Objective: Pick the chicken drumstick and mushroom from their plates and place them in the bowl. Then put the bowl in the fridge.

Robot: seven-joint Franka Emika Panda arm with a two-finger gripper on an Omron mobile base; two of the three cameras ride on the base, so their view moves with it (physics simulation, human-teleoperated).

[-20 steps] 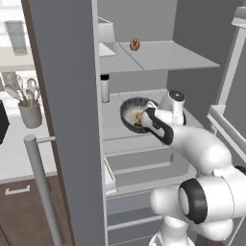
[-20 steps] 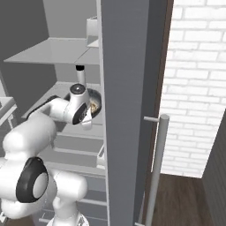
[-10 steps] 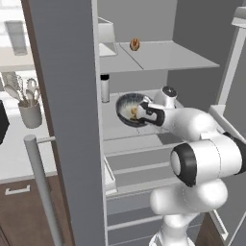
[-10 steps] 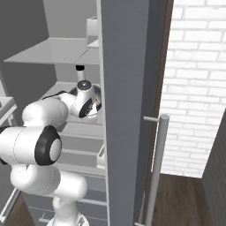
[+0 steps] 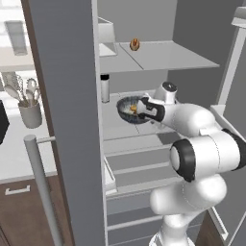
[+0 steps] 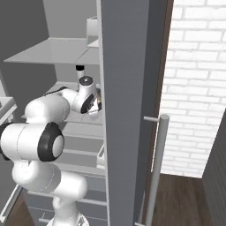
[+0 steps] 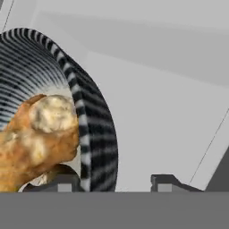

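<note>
Count: one bowl (image 5: 130, 108), one chicken drumstick (image 7: 38, 143), one fridge (image 5: 72, 120), one arm. Also one small dark-capped bottle (image 5: 104, 88) at the back of the same shelf, one small brown item (image 5: 135, 44) on the shelf above, and one utensil holder (image 5: 30, 113) on the tabletop (image 5: 19, 158) left of the fridge.

Bowl: sits on the middle fridge shelf (image 5: 126, 129), toward the left, just in front of the bottle. Dark outside, striped in the hand view. The drumstick lies inside it, golden orange-brown with a pale knob at one end. A dark shape sits under the drumstick; mushroom not identifiable.

Tool (image 7: 116, 182): reaches into the fridge at the bowl's right rim. In the hand view the two finger tips stand apart, one on each side of the bowl wall; the rim passes between them. The tips do not press the wall that I can see; the right one is well off it. Jaws parted, nothing clamped.

Fridge door (image 6: 126, 110) stands open, bar handle (image 6: 156, 167) visible.

No labels or writing legible.
</note>
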